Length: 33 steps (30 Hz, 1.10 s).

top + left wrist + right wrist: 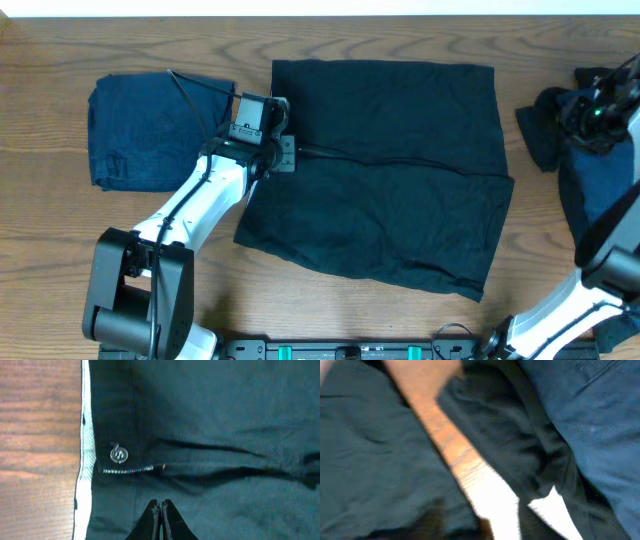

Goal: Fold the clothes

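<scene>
Brown wood-grain table (40,200) carries flat, folded and heaped dark clothes (390,170).

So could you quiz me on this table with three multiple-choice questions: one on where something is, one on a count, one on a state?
1. Where is the folded blue garment?
A. left of the spread black garment
B. on top of it
C. hanging off the table
2. How many silver buttons show in the left wrist view?
A. none
B. one
C. three
3. How are the left arm's fingers?
A. wide apart
B. shut together
C. clamped on a cup
Answers: 1 A, it lies on its own at the left side; 2 B, a single button sits by the waistband; 3 B, the tips meet with no gap.
</scene>
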Available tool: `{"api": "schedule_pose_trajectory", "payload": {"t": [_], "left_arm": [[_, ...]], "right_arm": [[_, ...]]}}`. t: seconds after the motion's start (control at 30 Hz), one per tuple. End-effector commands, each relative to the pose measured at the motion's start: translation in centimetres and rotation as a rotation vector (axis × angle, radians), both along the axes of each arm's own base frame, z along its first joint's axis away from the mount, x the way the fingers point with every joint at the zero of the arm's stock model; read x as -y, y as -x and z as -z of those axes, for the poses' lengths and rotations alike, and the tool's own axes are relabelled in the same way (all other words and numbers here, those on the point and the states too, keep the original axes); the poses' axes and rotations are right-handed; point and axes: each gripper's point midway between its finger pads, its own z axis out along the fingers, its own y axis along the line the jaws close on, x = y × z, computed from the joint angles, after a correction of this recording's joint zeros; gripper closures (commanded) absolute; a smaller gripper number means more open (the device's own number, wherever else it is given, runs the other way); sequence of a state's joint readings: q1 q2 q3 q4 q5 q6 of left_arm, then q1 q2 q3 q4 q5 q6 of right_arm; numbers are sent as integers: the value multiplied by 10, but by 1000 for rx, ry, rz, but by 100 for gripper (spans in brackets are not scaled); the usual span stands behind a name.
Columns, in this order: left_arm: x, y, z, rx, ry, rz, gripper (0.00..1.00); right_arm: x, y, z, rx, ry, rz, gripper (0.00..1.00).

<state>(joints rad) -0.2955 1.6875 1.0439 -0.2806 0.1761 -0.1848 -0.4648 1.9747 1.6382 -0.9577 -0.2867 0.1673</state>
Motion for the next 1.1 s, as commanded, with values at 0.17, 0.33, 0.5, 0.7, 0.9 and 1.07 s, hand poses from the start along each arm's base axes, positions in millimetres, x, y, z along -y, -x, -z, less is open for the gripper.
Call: {"api": "schedule_pose_trajectory", "payload": {"t": [0.17, 0.33, 0.5, 0.7, 0.9, 1.07], "left_arm": [[2, -15, 25, 3, -15, 2, 94], [4, -23, 42, 4, -11, -5, 94], [-5, -19, 68, -49, -58, -35, 94], [-33, -8, 105, -145, -164, -194, 94], [-37, -2, 114, -209, -85, -393, 94], [-36, -4, 113, -224, -14, -533, 94]], "right_arm": [[-6, -4, -28, 66, 3, -24, 1], [-6, -4, -28, 65, 2, -24, 1], [-6, -4, -28, 65, 2, -24, 1], [-6, -4, -28, 65, 2, -24, 1], [-6, -4, -28, 65, 2, -24, 1], [-6, -4, -28, 65, 2, -24, 1]]}}
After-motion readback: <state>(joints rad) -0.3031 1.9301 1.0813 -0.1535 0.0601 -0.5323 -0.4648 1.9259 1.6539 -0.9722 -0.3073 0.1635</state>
